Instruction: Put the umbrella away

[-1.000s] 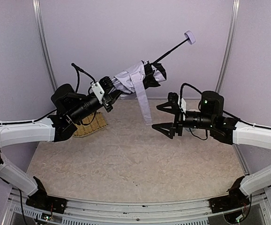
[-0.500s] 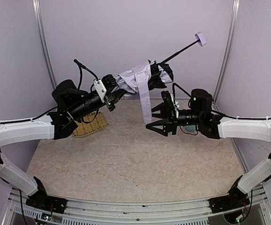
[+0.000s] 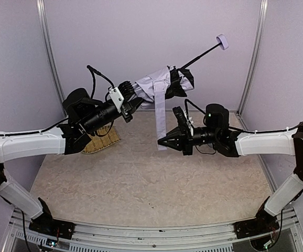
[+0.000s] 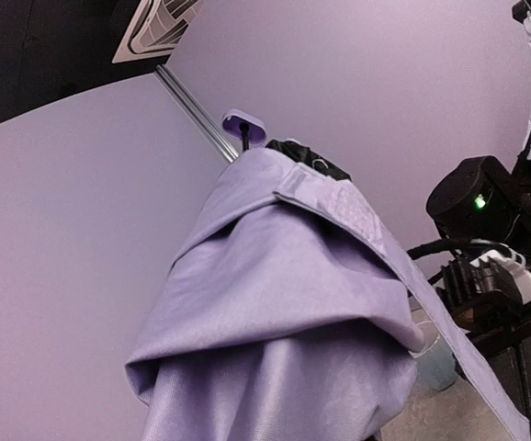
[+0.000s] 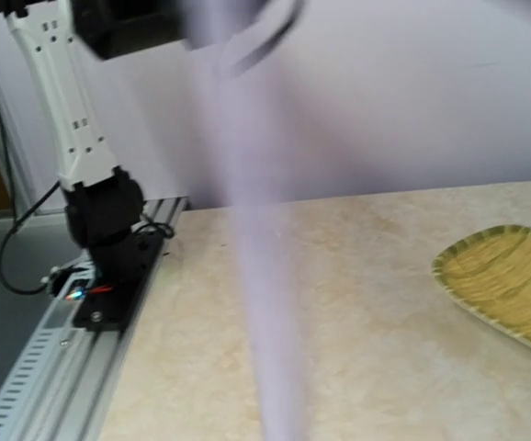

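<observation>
Aloft, left gripper [image 3: 126, 97] clamps the folded lavender umbrella [image 3: 151, 86] (strap [image 3: 160, 119] dangling); right gripper [image 3: 164, 140] unclear.

You have pale lavender walls [image 3: 151, 37] closing the cell on three sides, with slim metal posts [image 3: 47, 47] running up the two back corners. Your bench [image 3: 141, 178] has a beige, marbled top under soft, even light. A slotted aluminium rail [image 3: 157, 231] runs along its near edge, and a white vent grille [image 4: 155, 23] sits overhead.
</observation>
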Controlling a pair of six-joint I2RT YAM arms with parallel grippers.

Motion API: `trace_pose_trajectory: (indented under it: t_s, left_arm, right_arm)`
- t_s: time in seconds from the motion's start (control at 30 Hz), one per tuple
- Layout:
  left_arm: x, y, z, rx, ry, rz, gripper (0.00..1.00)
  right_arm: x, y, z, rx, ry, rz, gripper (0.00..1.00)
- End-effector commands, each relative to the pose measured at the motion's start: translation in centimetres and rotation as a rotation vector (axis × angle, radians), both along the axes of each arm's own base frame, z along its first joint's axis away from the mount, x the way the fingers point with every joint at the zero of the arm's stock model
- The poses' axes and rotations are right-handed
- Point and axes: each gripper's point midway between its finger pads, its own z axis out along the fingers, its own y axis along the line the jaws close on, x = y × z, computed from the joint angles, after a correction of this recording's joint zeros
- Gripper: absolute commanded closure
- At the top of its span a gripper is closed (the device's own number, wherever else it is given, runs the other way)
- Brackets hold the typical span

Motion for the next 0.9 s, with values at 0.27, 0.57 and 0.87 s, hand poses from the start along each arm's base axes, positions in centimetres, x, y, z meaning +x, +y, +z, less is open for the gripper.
trace_pose_trajectory:
  t_s: [0.27, 0.57, 0.87]
  left_arm:
    - [1.3, 3.4, 10.6, -0.296, -0.048, -0.081, 1.00]
    - [-11.3, 3.1, 8.9, -0.098, 0.086, -0.658, 1.00]
    - [-14.9, 2.1, -1.8, 0.281, 0.371, -0.908, 1.00]
  right_arm:
    - [-2.6, 0.1, -7.7, -0.138, 0.110, -0.029, 1.00]
    - [11.3, -5.1, -6.7, -0.120, 0.010, -0.305, 1.00]
    - [16.6, -6.8, 6.9, -0.009, -0.373, -0.330, 1.00]
